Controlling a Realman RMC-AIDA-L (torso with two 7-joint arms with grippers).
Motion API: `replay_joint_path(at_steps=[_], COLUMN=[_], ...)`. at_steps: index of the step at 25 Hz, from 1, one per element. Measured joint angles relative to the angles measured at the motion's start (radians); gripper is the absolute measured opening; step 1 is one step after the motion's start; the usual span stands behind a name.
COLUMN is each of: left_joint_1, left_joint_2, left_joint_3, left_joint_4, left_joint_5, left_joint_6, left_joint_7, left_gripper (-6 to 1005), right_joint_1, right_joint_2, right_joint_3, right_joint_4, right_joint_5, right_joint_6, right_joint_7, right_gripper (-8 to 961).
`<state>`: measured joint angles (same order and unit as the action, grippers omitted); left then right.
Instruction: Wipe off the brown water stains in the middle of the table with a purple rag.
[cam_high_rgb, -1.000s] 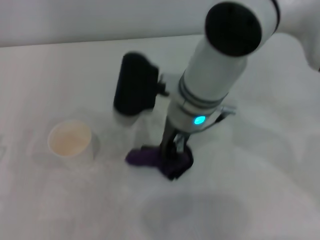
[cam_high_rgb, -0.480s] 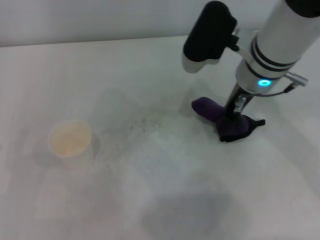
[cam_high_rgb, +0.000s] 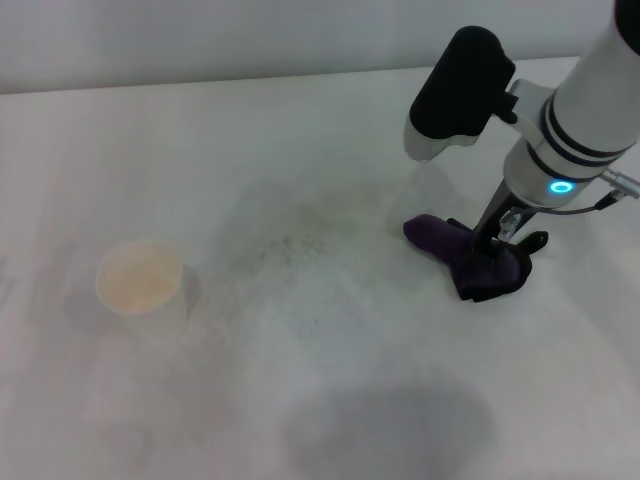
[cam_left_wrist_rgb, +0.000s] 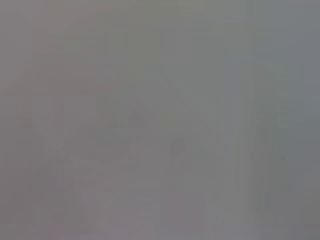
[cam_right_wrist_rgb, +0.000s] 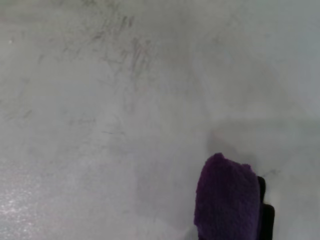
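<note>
Purple rag bunched on the table, right of centre; no distinct brown blotch visible.

The purple rag (cam_high_rgb: 470, 255) (cam_right_wrist_rgb: 227, 200) lies crumpled in 1 dark, soft heap with a black edge, resting on the table (cam_high_rgb: 330, 400) (cam_right_wrist_rgb: 100, 150). The table is plain white and matte; its middle carries only faint grey speckled streaks (cam_high_rgb: 290, 245) (cam_right_wrist_rgb: 130, 55), well apart from the rag.

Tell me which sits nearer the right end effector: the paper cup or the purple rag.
The purple rag, gripped by the right end effector; the paper cup stands far left.

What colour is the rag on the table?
Dark purple; the rag shows best in the right wrist view.
</note>
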<state>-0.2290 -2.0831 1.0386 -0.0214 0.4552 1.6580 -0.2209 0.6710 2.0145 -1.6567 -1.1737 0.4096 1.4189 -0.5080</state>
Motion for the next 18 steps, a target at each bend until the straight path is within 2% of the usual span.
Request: replay_joint_path(at_steps=[2, 8, 9, 11, 12, 13, 15, 16, 17, 18], left_joint_1=[-0.004, -0.011, -0.012, -0.014, -0.015, -0.016, -0.017, -0.017, -0.020, -0.020], left_joint_2=[0.000, 0.001, 0.002, 0.003, 0.003, 0.002, 0.001, 0.001, 0.000, 0.000], left_joint_3=[0.000, -0.001, -0.001, -0.002, -0.002, -0.003, -0.003, -0.003, -0.003, -0.003], left_joint_4=[0.001, 0.003, 0.003, 0.003, 0.003, 0.003, 0.003, 0.003, 0.003, 0.003], left_joint_5=[0.000, 0.000, 0.000, -0.001, -0.001, -0.002, -0.002, -0.002, -0.003, -0.003], left_joint_6=[0.001, 0.003, 0.003, 0.000, -0.002, -0.002, -0.002, -0.001, 0.003, 0.003], left_joint_7=[0.000, 0.000, 0.000, 0.000, 0.000, 0.000, 0.000, 0.000, 0.000, 0.000], left_gripper=[880, 879, 879, 879, 879, 880, 880, 880, 880, 880], right_joint_1=[-0.022, -0.028, -0.031, -0.034, -0.038, -0.038, -0.041, -0.041, -0.043, -0.044], right_joint_2=[0.002, -0.001, 0.000, 0.000, -0.002, -0.002, -0.003, -0.003, -0.003, -0.004], right_joint_3=[0.018, 0.061, 0.107, 0.138, 0.194, 0.194, 0.290, 0.334, 0.434, 0.487], right_joint_4=[-0.020, -0.005, -0.004, -0.004, -0.004, -0.004, -0.004, -0.003, 0.006, 0.015], right_joint_5=[0.005, 0.040, 0.054, 0.068, 0.096, 0.096, 0.119, 0.127, 0.148, 0.161], right_joint_6=[-0.010, -0.010, -0.006, -0.005, -0.003, -0.003, -0.001, -0.001, 0.000, 0.000], right_joint_7=[-0.026, -0.051, -0.077, -0.096, -0.134, -0.134, -0.200, -0.231, -0.306, -0.351], right_gripper=[138, 142, 143, 145, 146, 146, 148, 266, 384, 404])
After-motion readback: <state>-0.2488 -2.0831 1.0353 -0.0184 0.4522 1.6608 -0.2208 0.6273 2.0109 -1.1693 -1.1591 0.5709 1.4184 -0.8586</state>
